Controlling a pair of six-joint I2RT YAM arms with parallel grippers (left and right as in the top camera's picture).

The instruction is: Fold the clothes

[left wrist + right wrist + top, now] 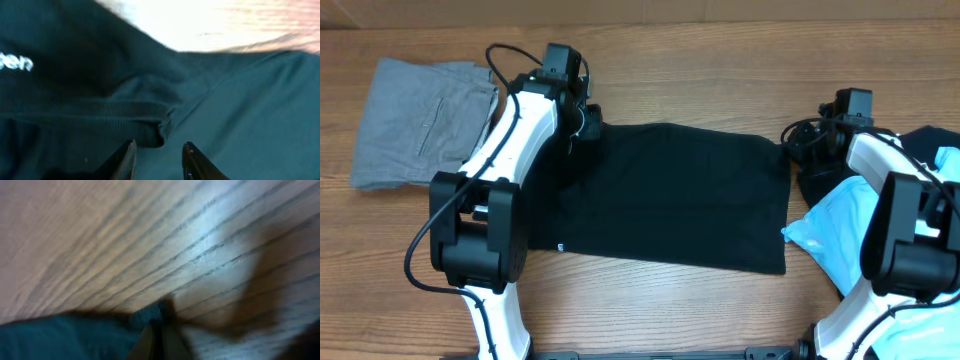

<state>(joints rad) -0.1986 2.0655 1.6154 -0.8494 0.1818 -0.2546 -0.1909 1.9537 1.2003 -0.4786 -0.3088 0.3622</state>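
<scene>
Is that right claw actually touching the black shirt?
Touching. The right wrist view shows the right gripper shut, with a corner of the black shirt pinched between its tips.

Large black fabric T-shirt (680,195) flat mid wooden worktop (720,70); folded grey fabric garment (415,120) left of it; crumpled light blue fabric T-shirt (835,235) and second black garment (920,140) right of it.

A robotics lab bench is suggested: a left arm (515,130) and a right arm (880,170) are mounted at the edge of a wood-grain tabletop (720,70), black cables (498,46) are left exposed, and a black T-shirt (670,195) and grey garment (415,120) are laid out.
</scene>
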